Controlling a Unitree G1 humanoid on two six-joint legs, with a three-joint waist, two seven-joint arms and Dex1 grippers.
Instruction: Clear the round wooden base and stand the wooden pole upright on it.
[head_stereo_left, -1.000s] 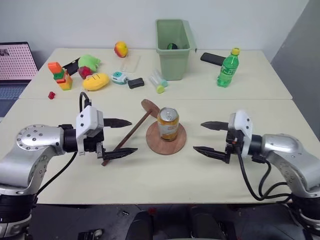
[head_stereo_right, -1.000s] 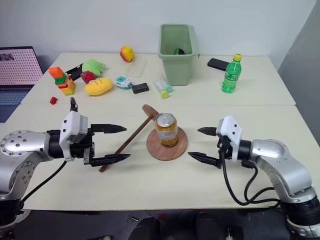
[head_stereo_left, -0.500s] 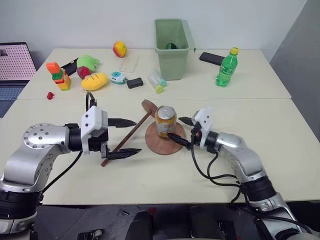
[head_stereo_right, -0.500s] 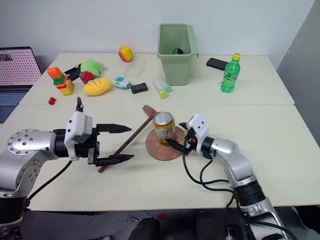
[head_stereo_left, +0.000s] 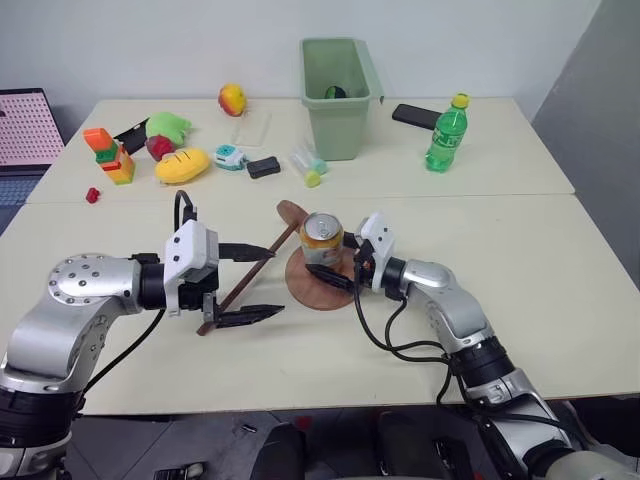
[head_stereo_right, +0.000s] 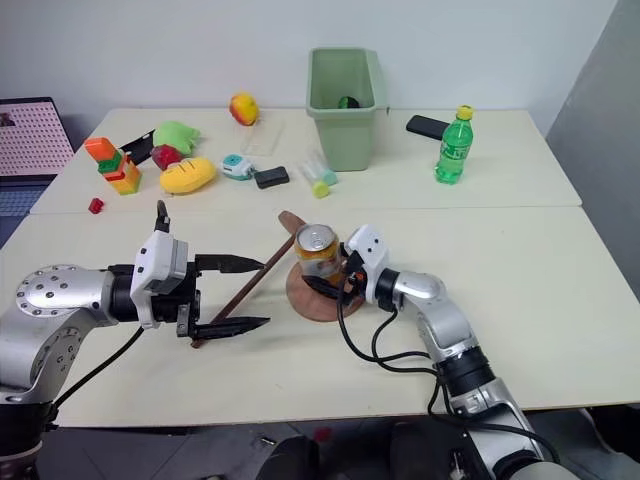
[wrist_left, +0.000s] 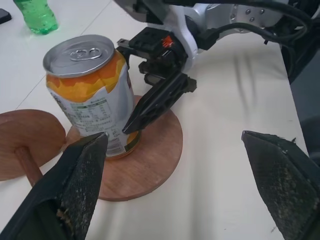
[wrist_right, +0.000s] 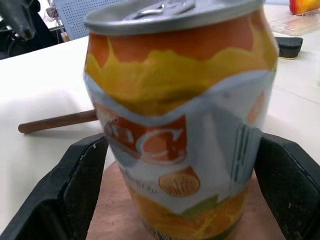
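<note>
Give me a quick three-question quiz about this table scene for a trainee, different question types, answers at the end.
1. True or false: the base is bare.
2. Which gripper has its jaws on either side of the can: A the left gripper, B the right gripper, C neither?
3. Fill in: the pole lies slanted on the table, below the open jaws of the ___ gripper.

Key
1. False: the can stands on it.
2. B. Its jaws are open around the can, not closed on it.
3. left
</note>
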